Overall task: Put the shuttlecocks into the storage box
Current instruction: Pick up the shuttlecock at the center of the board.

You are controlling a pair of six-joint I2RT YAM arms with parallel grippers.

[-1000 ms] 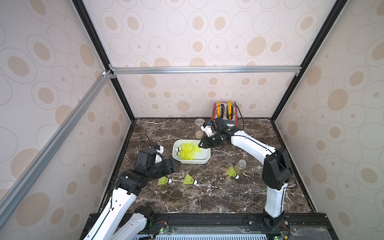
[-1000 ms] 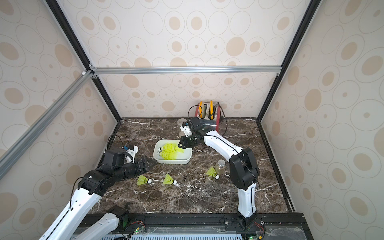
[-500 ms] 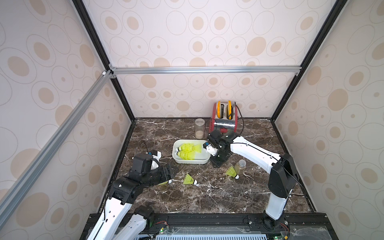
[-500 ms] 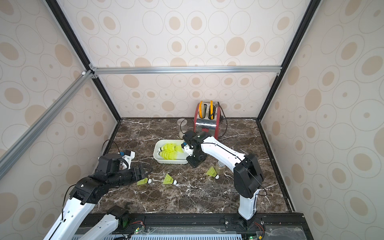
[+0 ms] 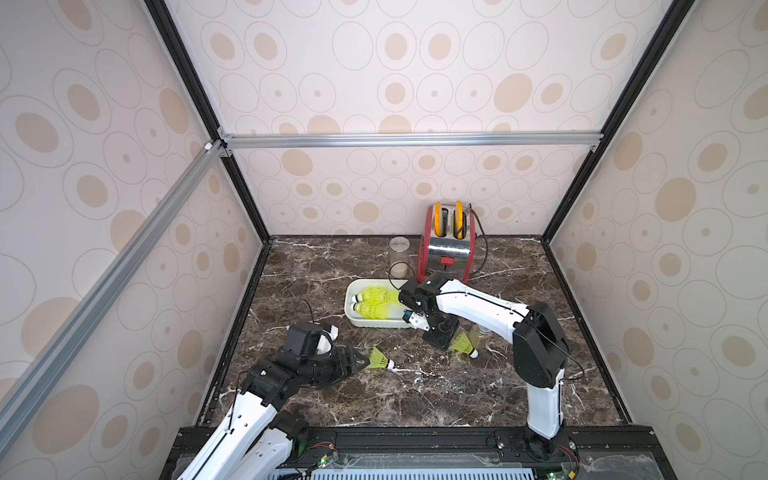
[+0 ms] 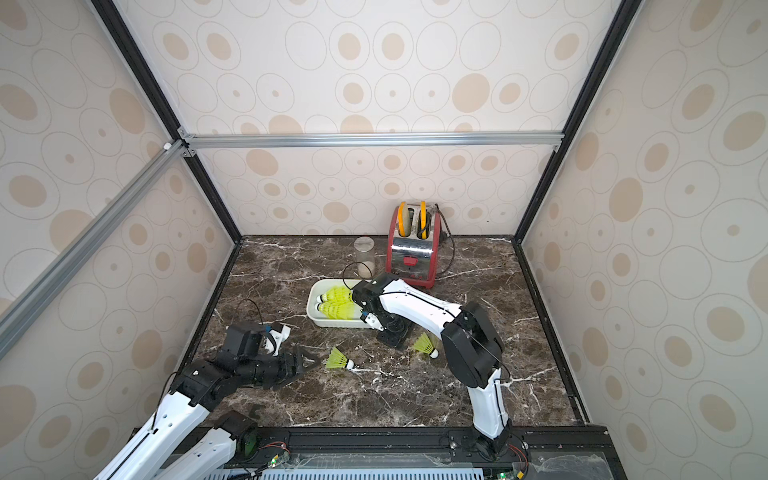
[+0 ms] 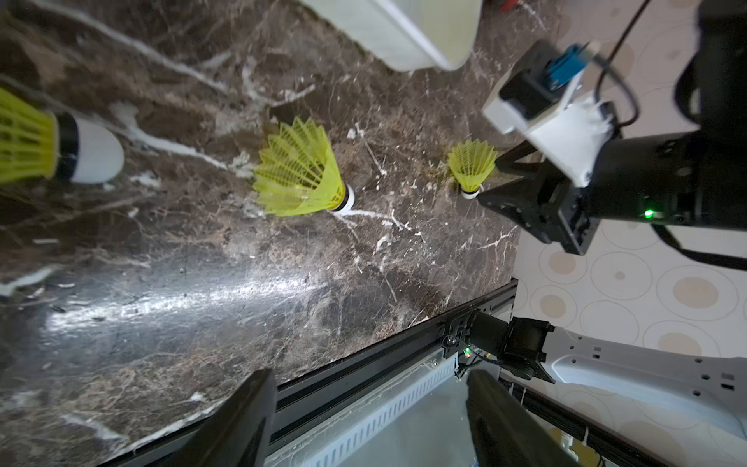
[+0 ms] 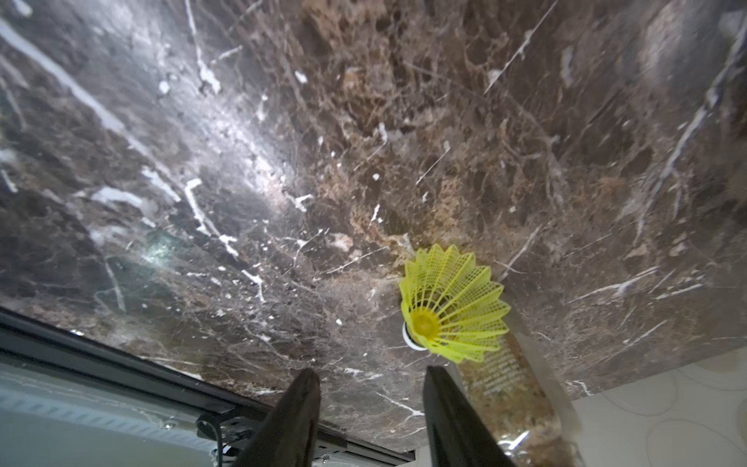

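On the dark marble worktop (image 5: 316, 266), the storage box (image 5: 374, 323) stands near the middle with several shuttlecocks (image 5: 374, 301) already inside, and three more lie loose in front of it. Right pincer (image 8: 372, 370): jaws parted to a moderate gap, nothing between them, poised low by the box's front corner. The right shuttlecock (image 8: 452, 307) rests just ahead of it, open skirt turned toward the pincer and white cork pointing away, so its long axis runs roughly along the line of approach. It sits off-centre, ahead of one finger rather than the gap, with a clear jar (image 8: 501, 376) just beside it. Left pincer (image 7: 371, 372): jaws spread wide, empty. The middle shuttlecock (image 5: 379, 358) lies near its tips, skirt toward it and cork away. The third shuttlecock (image 7: 36, 139), seen only in the left wrist view, lies off to its side. By position, the right arm is nearer the right shuttlecock, and its grasp likely calls for a small sideways correction before closing across the skirt.
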